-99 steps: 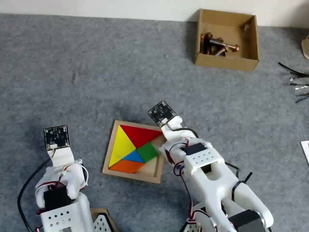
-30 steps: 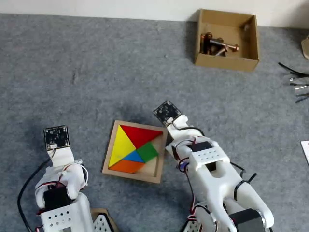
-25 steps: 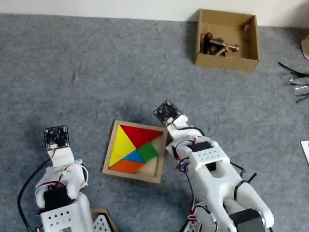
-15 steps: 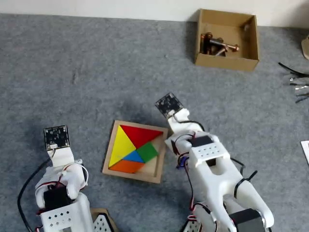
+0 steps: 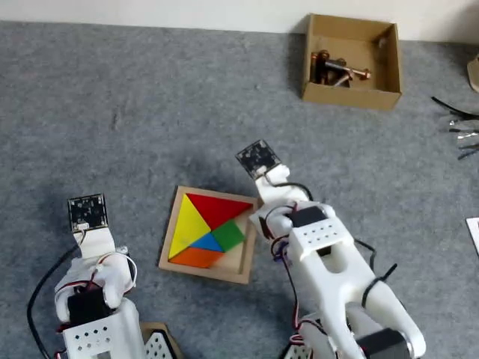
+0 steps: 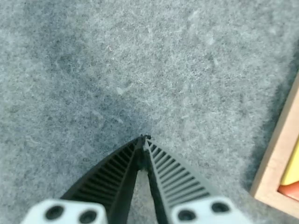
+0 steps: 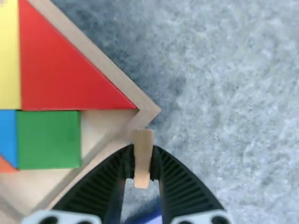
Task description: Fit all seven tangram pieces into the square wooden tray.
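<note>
The square wooden tray (image 5: 203,272) lies between the two arms and holds yellow (image 5: 187,222), red (image 5: 217,208), blue (image 5: 207,242), green (image 5: 231,234) and orange (image 5: 197,257) pieces. Bare wood shows along its right side (image 5: 244,253). My right gripper (image 7: 142,151) is shut on a thin pale wood-coloured piece (image 7: 141,158), held on edge just outside the tray's corner (image 7: 148,112), near the green square (image 7: 47,139) and red triangle (image 7: 60,74). My left gripper (image 6: 143,139) is shut with nothing in it, over carpet beside the tray's rim (image 6: 276,156).
A cardboard box (image 5: 352,96) holding metal parts stands at the far side, right of centre. Cables (image 5: 460,123) lie at the right edge. Grey carpet covers the whole floor. The left arm (image 5: 93,280) sits near the front left, the right arm (image 5: 310,235) right of the tray.
The right arm has drawn back from over the tray's right side toward the far side, then swung slightly left. The left arm has stayed still.
</note>
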Controlling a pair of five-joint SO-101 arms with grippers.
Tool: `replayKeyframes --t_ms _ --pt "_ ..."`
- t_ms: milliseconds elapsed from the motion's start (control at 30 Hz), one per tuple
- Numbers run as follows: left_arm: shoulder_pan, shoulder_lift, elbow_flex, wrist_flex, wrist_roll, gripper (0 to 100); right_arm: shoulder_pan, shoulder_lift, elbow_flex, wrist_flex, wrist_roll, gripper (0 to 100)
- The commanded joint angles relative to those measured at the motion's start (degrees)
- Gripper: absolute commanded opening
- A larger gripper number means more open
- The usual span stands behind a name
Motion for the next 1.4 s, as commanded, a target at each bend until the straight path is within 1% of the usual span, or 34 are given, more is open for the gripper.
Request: replayKeyframes --t_ms 0,200,267,333,400,467,633,867,1033,1367 --pt "-0.7 -0.3 1.1 0.2 0.6 1 -2.8 -7.7 -4.4 5.3 -0.9 0.5" --pt "-0.7 -0.3 1.1 0.2 0.6 1 -13.1 -16.3 -4.4 9.4 -1.0 0.5" --pt "-0.7 -0.3 1.1 0.2 0.6 1 -15.6 -17.5 -4.4 9.8 -1.1 0.5" --pt "-0.7 -0.3 1.1 0.2 0.6 1 -16.9 -17.6 -4.4 9.5 -3.0 0.5" --pt "-0.7 -0.3 1.1 0.2 0.6 1 -16.5 -16.7 -4.1 8.2 -5.2 0.5" --pt "-0.7 -0.3 1.1 0.2 0.6 1 -14.7 -14.8 -3.1 5.9 -5.7 0.5" --pt "-0.7 -0.3 1.1 0.2 0.6 1 -13.8 -7.9 0.7 -2.2 -5.8 0.5" --pt "-0.7 -0.3 1.1 0.2 0.6 1 -13.3 -2.3 1.5 -6.8 -5.8 0.5" --pt "-0.7 -0.3 1.1 0.2 0.6 1 -9.5 -0.7 1.5 -8.0 -5.8 0.5" --pt "-0.7 -0.3 1.1 0.2 0.6 1 -9.4 3.1 1.6 -8.0 -5.8 0.6"
